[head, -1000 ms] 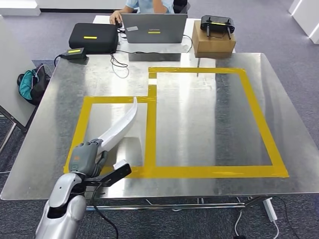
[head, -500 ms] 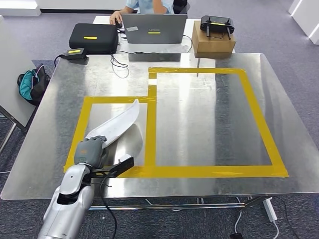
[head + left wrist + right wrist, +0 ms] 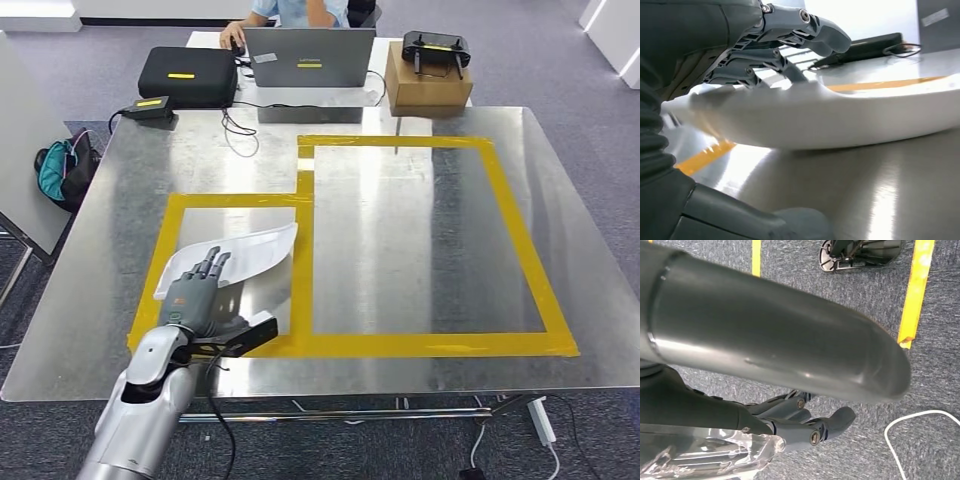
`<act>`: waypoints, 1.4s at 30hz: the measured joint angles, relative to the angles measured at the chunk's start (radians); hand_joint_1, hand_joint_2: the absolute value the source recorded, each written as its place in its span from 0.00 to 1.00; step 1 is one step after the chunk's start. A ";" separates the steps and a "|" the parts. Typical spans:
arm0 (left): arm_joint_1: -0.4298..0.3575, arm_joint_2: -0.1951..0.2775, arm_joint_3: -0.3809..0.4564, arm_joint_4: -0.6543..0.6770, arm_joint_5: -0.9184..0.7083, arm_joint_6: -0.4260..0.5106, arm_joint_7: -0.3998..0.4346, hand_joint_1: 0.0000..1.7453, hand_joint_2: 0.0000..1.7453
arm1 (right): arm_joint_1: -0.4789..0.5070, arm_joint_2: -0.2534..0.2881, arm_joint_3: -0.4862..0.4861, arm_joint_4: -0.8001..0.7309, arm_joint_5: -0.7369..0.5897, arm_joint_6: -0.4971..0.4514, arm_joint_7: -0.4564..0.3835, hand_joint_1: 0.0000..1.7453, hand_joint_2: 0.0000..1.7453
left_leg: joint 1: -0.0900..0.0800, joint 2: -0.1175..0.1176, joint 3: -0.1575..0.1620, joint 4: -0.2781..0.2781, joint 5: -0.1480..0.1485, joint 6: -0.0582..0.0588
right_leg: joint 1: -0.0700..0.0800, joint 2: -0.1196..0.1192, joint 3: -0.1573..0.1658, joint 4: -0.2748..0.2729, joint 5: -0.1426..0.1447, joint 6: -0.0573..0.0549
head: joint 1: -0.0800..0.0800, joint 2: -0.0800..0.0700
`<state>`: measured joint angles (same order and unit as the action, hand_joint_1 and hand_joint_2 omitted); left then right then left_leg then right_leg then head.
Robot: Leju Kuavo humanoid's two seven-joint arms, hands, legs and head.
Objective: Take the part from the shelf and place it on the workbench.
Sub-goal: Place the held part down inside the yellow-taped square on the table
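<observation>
On the steel workbench [image 3: 423,240], yellow tape [image 3: 521,250].

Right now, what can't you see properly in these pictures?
- Head view: the left hand lies over the white part, hiding whether a thumb grips underneath.
- Left wrist view: the white part's near end is blurred, and its far end is cut off by the picture's edge.
- Right wrist view: the right hand's own thumb covers much of the view; whether it holds anything is unclear.
- Head view: the person behind the laptop is cut off by the top edge.
</observation>
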<state>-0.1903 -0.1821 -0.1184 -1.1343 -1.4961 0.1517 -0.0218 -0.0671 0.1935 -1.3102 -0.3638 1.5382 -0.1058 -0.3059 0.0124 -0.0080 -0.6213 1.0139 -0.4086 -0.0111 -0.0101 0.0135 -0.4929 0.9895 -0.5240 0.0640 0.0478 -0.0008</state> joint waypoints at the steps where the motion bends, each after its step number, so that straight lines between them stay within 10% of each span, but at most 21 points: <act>1: 0.012 -0.009 0.006 -0.015 0.033 0.000 -0.030 0.00 0.00 | 0.001 0.000 0.000 0.000 -0.005 0.000 0.001 0.00 0.00 | 0.000 0.000 0.000 0.000 0.000 0.000 | 0.000 0.000 0.000 0.000 0.000 0.000 | 0.000 0.000; 9: 0.142 -0.060 0.006 -0.258 0.229 -0.020 -0.132 0.00 0.00 | 0.003 0.014 -0.008 -0.004 -0.041 0.000 0.014 0.00 0.00 | -0.003 0.001 0.010 -0.016 0.001 0.022 | -0.007 -0.001 0.001 0.003 -0.010 0.014 | 0.000 0.000; 14: 0.232 -0.070 -0.014 -0.411 0.387 -0.034 -0.195 0.00 0.00 | 0.008 0.025 -0.025 -0.017 -0.067 0.001 0.024 0.00 0.00 | 0.004 0.007 0.020 -0.031 0.008 0.027 | -0.013 -0.005 -0.137 0.262 -0.124 0.028 | 0.002 0.000; 16: 0.277 -0.070 -0.022 -0.477 0.448 -0.042 -0.213 0.00 0.00 | 0.013 0.030 -0.033 -0.027 -0.078 0.002 0.029 0.00 0.00 | 0.010 0.006 0.020 -0.029 0.006 0.019 | -0.019 -0.005 -0.141 0.245 -0.083 0.036 | 0.003 0.000; 19: 0.333 -0.068 -0.024 -0.569 0.537 -0.051 -0.242 0.00 0.00 | 0.016 0.045 -0.044 -0.047 -0.091 0.010 0.032 0.00 0.00 | 0.019 0.002 0.019 -0.014 0.001 -0.008 | -0.030 0.000 -0.068 0.072 0.015 0.049 | 0.005 0.000; 24: 0.399 -0.064 -0.019 -0.672 0.659 -0.054 -0.309 0.00 0.00 | 0.017 0.071 -0.059 -0.077 -0.103 0.020 0.034 0.00 0.00 | 0.019 0.000 0.010 -0.005 0.002 -0.036 | -0.028 0.009 -0.068 0.054 0.042 0.000 | -0.002 0.000; 30: 0.442 -0.077 0.086 -0.723 0.918 -0.123 -0.454 0.00 0.00 | 0.018 0.086 -0.075 -0.097 -0.114 0.027 0.030 0.00 0.00 | 0.007 0.002 -0.077 0.272 -0.180 -0.026 | -0.011 0.000 -0.121 0.055 0.082 -0.040 | -0.007 0.000; 36: 0.439 -0.127 0.327 -0.724 1.057 -0.194 -0.561 0.00 0.00 | 0.018 0.102 -0.091 -0.104 -0.124 0.036 0.024 0.00 0.00 | -0.022 0.006 0.124 -0.015 -0.107 0.013 | 0.004 -0.002 -0.160 0.053 0.128 -0.028 | -0.006 0.000; 39: 0.434 -0.140 0.430 -0.713 1.110 -0.190 -0.565 0.00 0.00 | 0.018 0.109 -0.097 -0.107 -0.131 0.036 0.022 0.00 0.00 | -0.024 0.009 0.112 -0.028 -0.080 0.019 | 0.000 -0.005 -0.165 0.046 0.142 -0.012 | -0.006 0.000; 42: 0.427 -0.144 0.521 -0.680 1.129 -0.180 -0.567 0.00 0.00 | 0.019 0.113 -0.102 -0.108 -0.135 0.036 0.021 0.00 0.00 | -0.017 0.014 0.081 -0.033 -0.046 0.033 | -0.001 -0.005 -0.205 0.153 0.029 0.000 | -0.002 0.000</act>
<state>0.2363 -0.3258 0.4022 -1.8139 -0.3668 -0.0278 -0.5887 -0.0481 0.3060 -1.4125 -0.4721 1.4031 -0.0694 -0.2846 -0.0048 0.0061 -0.5407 0.9810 -0.4544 0.0218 -0.0109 0.0082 -0.6981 1.1422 -0.4953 0.0639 0.0462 -0.0008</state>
